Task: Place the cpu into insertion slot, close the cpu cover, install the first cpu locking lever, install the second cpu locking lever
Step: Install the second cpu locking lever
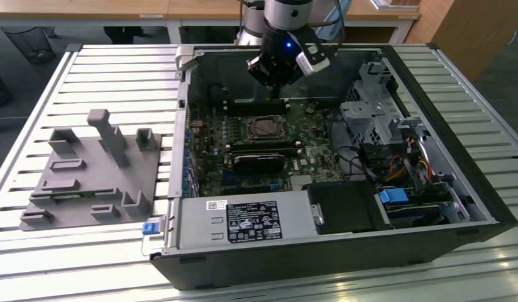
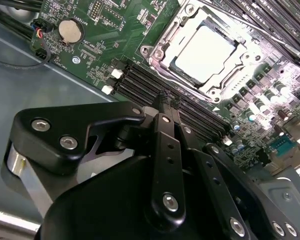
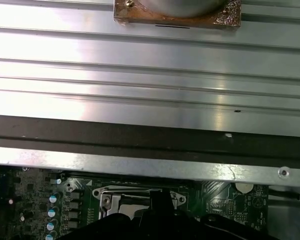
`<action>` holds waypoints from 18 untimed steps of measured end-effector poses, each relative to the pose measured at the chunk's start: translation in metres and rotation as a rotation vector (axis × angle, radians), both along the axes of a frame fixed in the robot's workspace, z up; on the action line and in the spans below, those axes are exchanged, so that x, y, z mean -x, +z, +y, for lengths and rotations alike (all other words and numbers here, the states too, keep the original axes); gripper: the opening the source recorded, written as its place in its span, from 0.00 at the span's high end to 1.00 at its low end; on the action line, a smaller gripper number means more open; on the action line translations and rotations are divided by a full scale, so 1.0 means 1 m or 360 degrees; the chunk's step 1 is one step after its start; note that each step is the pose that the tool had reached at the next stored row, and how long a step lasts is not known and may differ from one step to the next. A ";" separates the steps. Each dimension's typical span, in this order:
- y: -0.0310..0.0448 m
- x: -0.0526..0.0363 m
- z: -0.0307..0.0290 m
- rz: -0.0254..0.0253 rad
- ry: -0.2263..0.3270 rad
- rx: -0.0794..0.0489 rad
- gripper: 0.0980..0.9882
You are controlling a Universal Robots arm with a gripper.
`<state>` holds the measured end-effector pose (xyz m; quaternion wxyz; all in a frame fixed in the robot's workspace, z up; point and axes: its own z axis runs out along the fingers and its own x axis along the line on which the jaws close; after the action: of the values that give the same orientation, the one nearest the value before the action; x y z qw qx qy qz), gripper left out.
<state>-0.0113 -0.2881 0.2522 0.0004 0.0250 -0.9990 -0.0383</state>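
The cpu (image 2: 205, 47) lies in the insertion slot (image 1: 261, 128) on the green motherboard (image 1: 210, 135), its pale metal face up. The silver cpu cover (image 2: 165, 50) lies flat around the chip like a frame. In the exterior view my gripper (image 1: 276, 95) hangs above the board, just beyond the slot toward the case's far wall. Its fingers (image 2: 162, 117) are shut together with nothing between them, and their tips hover over the black memory slots (image 2: 150, 85) beside the socket. In the first wrist view the slot (image 3: 125, 197) sits just behind the gripper (image 3: 157, 199).
A black heatsink block (image 1: 259, 162) sits on the near side of the socket. The drive cage (image 1: 376, 113) and cables (image 1: 393, 167) crowd the exterior view's right. The power supply (image 1: 242, 220) stands at the case's front. A grey fixture tray (image 1: 91, 170) lies outside on the slatted table.
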 end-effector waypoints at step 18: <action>0.0063 0.0000 -0.0008 -0.00001 0.0000 0.0000 0.99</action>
<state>-0.0112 -0.2889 0.2585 0.0004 0.0251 -0.9989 -0.0383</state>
